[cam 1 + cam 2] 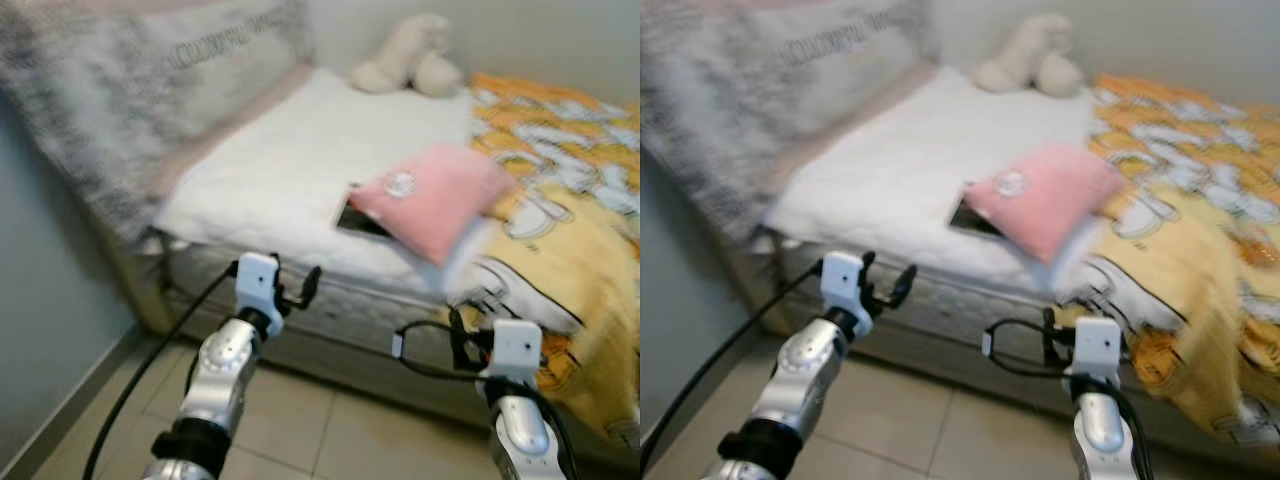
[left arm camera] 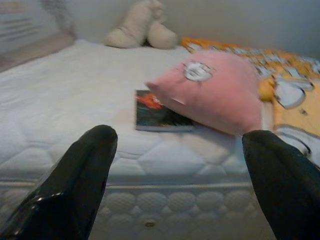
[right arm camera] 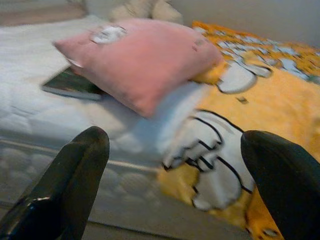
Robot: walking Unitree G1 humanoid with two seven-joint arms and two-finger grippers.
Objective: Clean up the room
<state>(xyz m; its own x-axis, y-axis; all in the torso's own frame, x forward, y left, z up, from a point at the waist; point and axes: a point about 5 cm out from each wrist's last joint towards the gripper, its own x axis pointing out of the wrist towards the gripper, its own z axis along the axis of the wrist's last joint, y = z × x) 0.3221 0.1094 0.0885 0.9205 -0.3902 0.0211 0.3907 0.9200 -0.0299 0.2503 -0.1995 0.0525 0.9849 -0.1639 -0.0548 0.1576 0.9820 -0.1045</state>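
Observation:
A pink pillow point(image 1: 436, 197) lies on the white mattress point(image 1: 290, 160), partly covering a dark book point(image 1: 358, 221). A cream plush toy point(image 1: 408, 58) sits at the far end by the wall. A yellow cartoon blanket point(image 1: 570, 220) covers the bed's right side and hangs over its edge. My left gripper point(image 1: 295, 288) is open, held before the mattress's near edge, below the book point(image 2: 157, 112). My right gripper point(image 1: 462, 340) is open too, low in front of the blanket's hanging part, with the pillow point(image 3: 140, 60) ahead of it. Neither holds anything.
A grey patterned pillow point(image 1: 130, 80) leans at the bed's left end. A grey wall point(image 1: 50, 300) runs along the left. Tiled floor point(image 1: 300, 420) lies under my arms in front of the bed.

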